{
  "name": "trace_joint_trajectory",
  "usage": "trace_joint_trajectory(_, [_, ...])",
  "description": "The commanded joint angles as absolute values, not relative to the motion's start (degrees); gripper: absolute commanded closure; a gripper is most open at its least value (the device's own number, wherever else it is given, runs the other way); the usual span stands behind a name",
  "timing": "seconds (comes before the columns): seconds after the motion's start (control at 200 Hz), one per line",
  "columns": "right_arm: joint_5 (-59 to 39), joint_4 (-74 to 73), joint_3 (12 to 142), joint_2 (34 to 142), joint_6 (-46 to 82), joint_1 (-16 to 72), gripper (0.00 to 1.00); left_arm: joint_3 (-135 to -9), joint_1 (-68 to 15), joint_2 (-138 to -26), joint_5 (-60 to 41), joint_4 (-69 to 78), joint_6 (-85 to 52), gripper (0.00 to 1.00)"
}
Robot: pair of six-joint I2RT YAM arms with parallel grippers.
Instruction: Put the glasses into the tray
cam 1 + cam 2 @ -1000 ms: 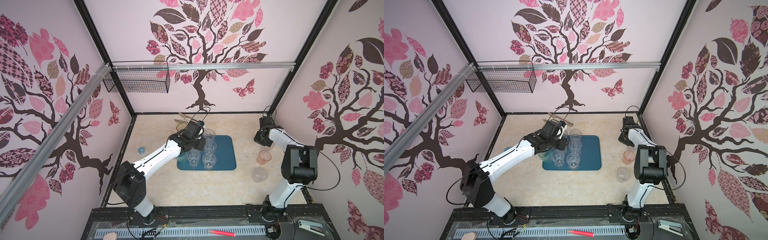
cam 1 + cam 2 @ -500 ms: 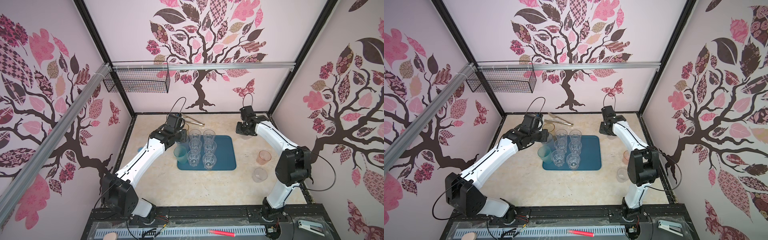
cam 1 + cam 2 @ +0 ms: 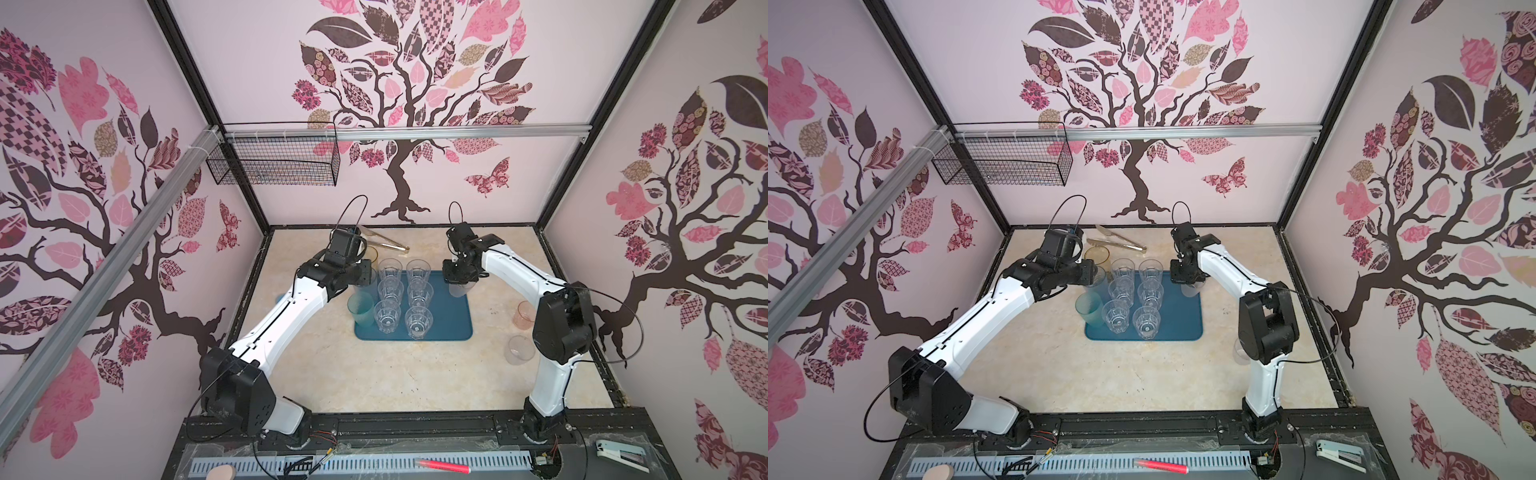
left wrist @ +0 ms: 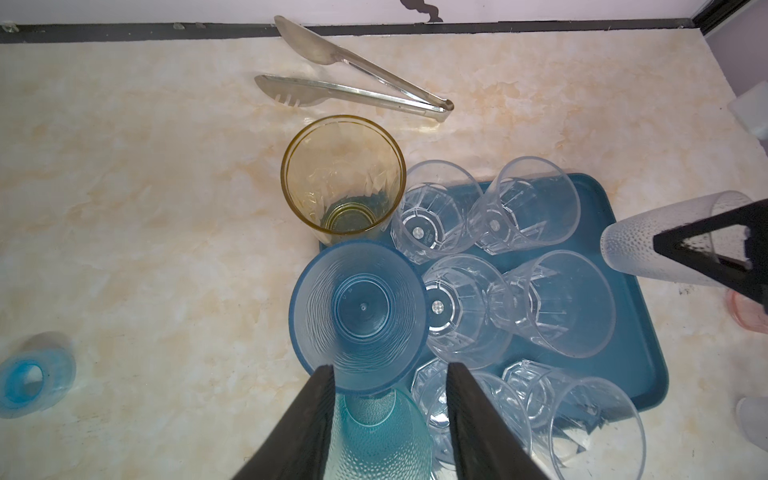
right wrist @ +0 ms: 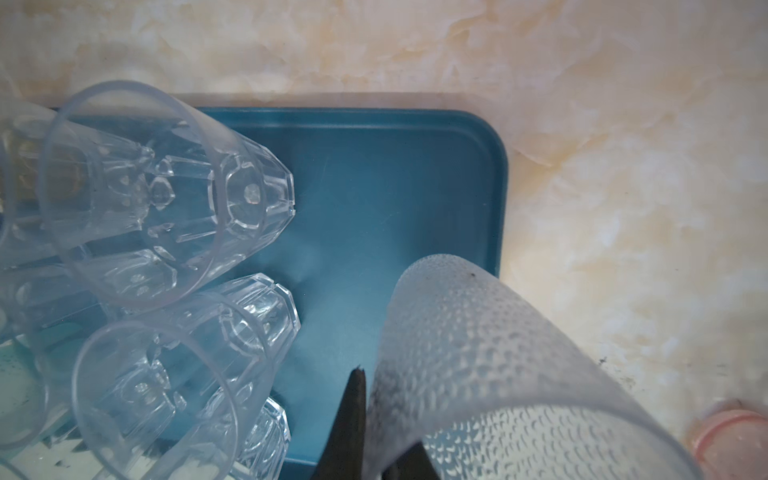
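The teal-blue tray point(image 3: 451, 328) point(image 5: 374, 174) holds several clear faceted glasses point(image 3: 390, 291) point(image 4: 465, 307). A blue glass point(image 4: 359, 316) stands at its back left corner, a teal glass point(image 3: 360, 309) at its left edge, and an amber glass point(image 4: 343, 174) on the table just behind. My left gripper point(image 4: 388, 368) point(image 3: 363, 274) is open above the blue glass's near rim. One finger overlaps the rim and the other is clear of it. My right gripper point(image 5: 376, 428) point(image 3: 459, 278) is shut on the wall of a frosted clear glass point(image 5: 498, 365) point(image 4: 665, 241), held above the tray's back right corner.
Metal tongs point(image 3: 384, 243) point(image 4: 353, 83) lie at the back of the table. A pink glass point(image 3: 523, 313) and a clear glass point(image 3: 519, 350) stand on the table to the right of the tray. A small blue glass point(image 4: 29, 378) sits far left. A wire basket point(image 3: 274, 166) hangs on the back wall.
My right arm has swung left from the right wall, carrying the frosted glass over the tray's back right corner. My left gripper moved left from over the clear glasses to the tray's back left corner, then stayed about there.
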State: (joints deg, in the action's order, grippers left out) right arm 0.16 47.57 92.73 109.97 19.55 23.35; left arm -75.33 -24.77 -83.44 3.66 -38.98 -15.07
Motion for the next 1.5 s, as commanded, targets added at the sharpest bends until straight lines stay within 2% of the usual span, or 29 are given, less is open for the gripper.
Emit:
trace_joint_trajectory(0.0, [0.8, 47.8, 96.5, 114.3, 19.3, 24.0, 1.00, -73.2, -24.9, -82.9, 2.7, -37.5, -16.1, 0.53])
trace_joint_trajectory(0.545, [2.0, 48.9, 109.3, 127.5, 19.6, 25.7, 0.99, -71.9, -25.1, -83.4, 1.7, -35.3, -16.8, 0.53])
trace_joint_trajectory(0.86, [2.6, 50.5, 109.7, 125.8, 19.7, 25.7, 0.73, -71.0, -25.4, -83.2, 1.6, -34.6, -17.3, 0.53])
trace_joint_trajectory(1.23, [1.4, 52.5, 110.5, 121.7, 20.3, 25.8, 0.59, -70.1, -25.5, -82.7, 2.1, -33.9, -17.6, 0.53])
trace_joint_trajectory(1.495, [-0.4, 52.6, 107.5, 112.3, 21.5, 25.7, 0.47, -71.4, -25.6, -82.8, 2.5, -33.4, -16.3, 0.53])
